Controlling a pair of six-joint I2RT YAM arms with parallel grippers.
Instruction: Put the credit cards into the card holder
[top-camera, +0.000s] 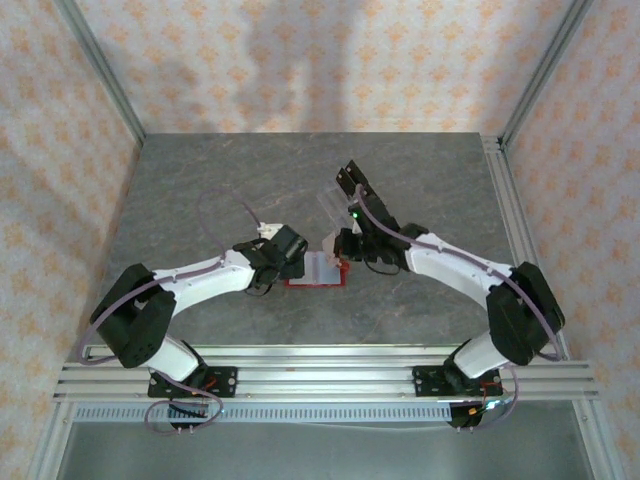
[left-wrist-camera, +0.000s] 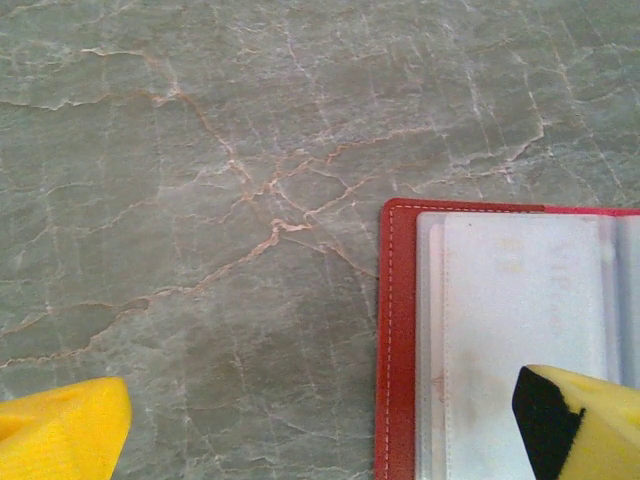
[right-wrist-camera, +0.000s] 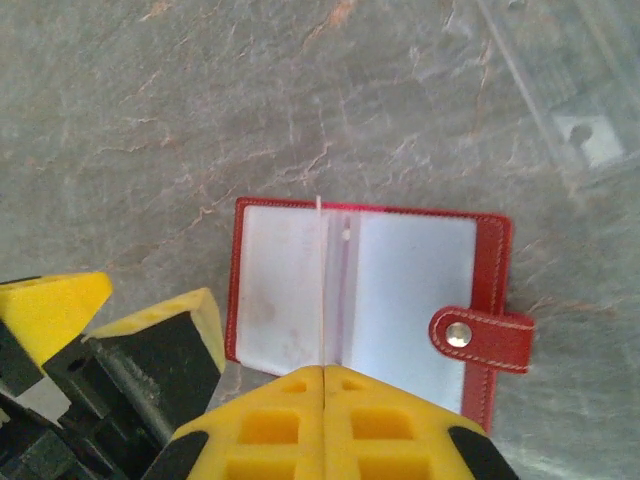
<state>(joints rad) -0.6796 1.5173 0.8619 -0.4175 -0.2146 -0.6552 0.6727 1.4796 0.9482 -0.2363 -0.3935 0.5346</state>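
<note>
The red card holder (right-wrist-camera: 492, 250) lies open like a book on the grey table, its clear sleeves up and its snap tab at the right. My right gripper (right-wrist-camera: 324, 372) is shut on a thin pale credit card (right-wrist-camera: 320, 280), seen edge-on and standing upright over the holder's spine. My left gripper (left-wrist-camera: 320, 440) is open at the holder's left edge (left-wrist-camera: 398, 340). One of its yellow fingers (left-wrist-camera: 585, 425) sits over the left page and the other is out over bare table. From above, both grippers meet at the holder (top-camera: 318, 272).
A clear plastic stand (top-camera: 338, 205) with black blocks (top-camera: 356, 182) stands just behind the holder, near the right arm. Its clear base (right-wrist-camera: 575, 120) lies at the right wrist view's top right. Metal frame rails border the table.
</note>
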